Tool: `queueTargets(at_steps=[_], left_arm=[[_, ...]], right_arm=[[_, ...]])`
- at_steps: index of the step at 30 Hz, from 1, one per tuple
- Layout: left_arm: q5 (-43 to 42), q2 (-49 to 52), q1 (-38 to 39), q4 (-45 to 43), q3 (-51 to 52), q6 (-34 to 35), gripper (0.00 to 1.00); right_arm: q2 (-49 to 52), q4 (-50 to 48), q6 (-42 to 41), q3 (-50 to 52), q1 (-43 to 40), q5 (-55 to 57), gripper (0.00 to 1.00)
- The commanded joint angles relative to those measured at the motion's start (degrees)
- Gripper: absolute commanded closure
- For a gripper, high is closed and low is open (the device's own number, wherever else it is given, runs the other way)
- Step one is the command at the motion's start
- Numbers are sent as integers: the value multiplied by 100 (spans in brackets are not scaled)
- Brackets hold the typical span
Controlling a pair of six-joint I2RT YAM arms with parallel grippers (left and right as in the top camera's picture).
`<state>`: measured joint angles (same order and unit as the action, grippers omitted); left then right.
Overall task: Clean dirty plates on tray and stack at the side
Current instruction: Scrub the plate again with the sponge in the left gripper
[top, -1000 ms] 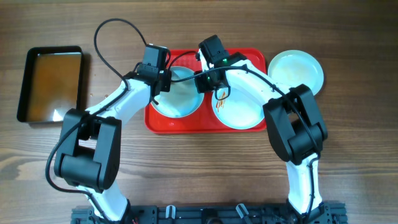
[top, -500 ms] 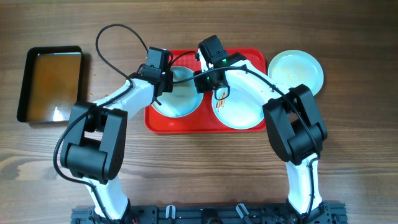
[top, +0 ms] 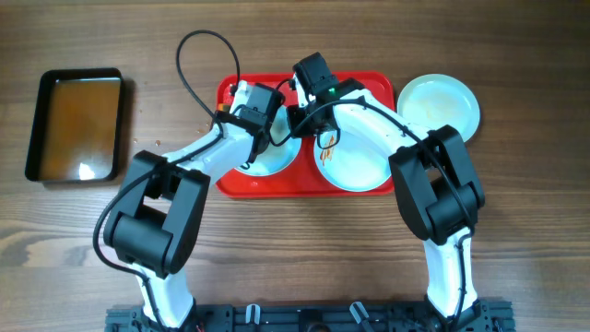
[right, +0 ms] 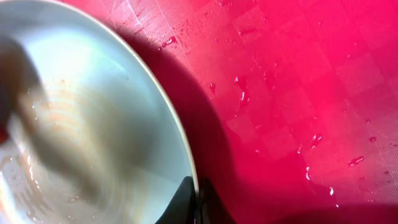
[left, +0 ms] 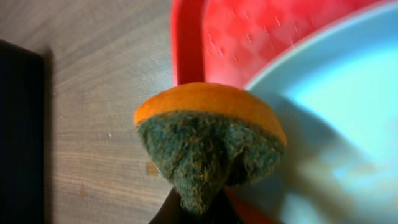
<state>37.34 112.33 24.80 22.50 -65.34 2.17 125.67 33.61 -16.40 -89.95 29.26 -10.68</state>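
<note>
The red tray holds two pale plates. My left gripper hangs over the left plate, shut on an orange sponge with a green scouring face. In the left wrist view the sponge sits above this plate's rim, by the tray's edge. My right gripper is shut on a plate's rim, apparently the left plate's right side. The right plate has an orange-brown smear. A third plate lies on the table right of the tray.
A smaller black tray of brownish liquid sits on the wood at far left, also seen as a dark edge of the black tray. Water drops dot the red tray floor. The left arm's black cable loops above the tray.
My left arm has tilted its gripper, keeping the sponge near the left plate's left side. The right arm and the plates have stayed put.
</note>
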Motion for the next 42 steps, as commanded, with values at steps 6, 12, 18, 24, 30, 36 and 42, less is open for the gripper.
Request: queueTargets(at_steps=[6,12,18,24,30,36,42], left_arm=[[-778,105,-223,-927,61,411,96],[-1438,105,-643,-1285,61,411,96],[-2328,103,-341,417,61,625,96],[-3993,103,291,905,59,1484,96],[-4544,-20,240,907,44,2100,96],[-4970,-1364,-533,990,44,2103,96],[-4903,-1088,-470,990,52,2234,96]], right_arm=[[50,52,-26,120,-22,210,96],[50,50,-26,120,-22,210,96],[50,11,-179,120,-22,210,96],[50,33,-227,120,-22,205,96],[50,94,-328,120,-22,162,96],[50,2,-483,120,-17,129,96],[50,48,-627,120,-15,-140,96]])
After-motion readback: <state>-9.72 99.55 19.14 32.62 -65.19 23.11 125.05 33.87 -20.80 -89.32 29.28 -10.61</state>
